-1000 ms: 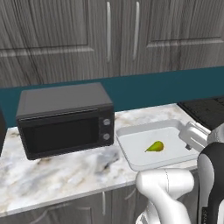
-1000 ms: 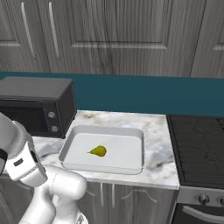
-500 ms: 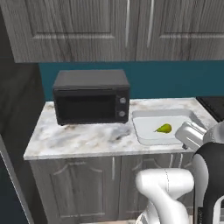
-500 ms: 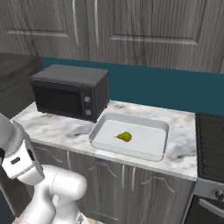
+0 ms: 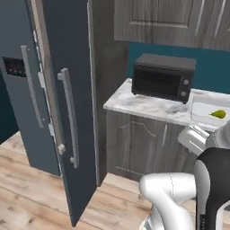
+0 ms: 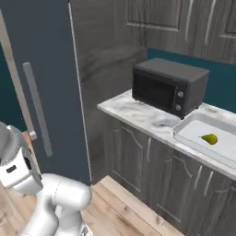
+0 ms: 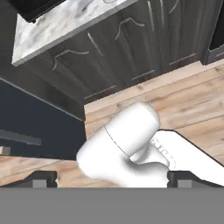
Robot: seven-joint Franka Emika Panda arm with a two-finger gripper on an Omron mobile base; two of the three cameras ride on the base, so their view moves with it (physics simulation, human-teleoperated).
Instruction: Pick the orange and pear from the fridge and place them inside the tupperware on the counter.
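A small yellow-green pear (image 6: 209, 138) lies inside the shallow white tupperware tray (image 6: 193, 135) on the marbled counter (image 5: 148, 106), right of the black microwave (image 5: 164, 77). The tall grey fridge (image 5: 49, 94) stands at far left. The gripper (image 7: 111, 180) has its jaws spread wide, empty.

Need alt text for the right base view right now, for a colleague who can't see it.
A pear lies in the white tupperware on the marbled counter, right of a black microwave. The fridge, door ajar, stands at left.
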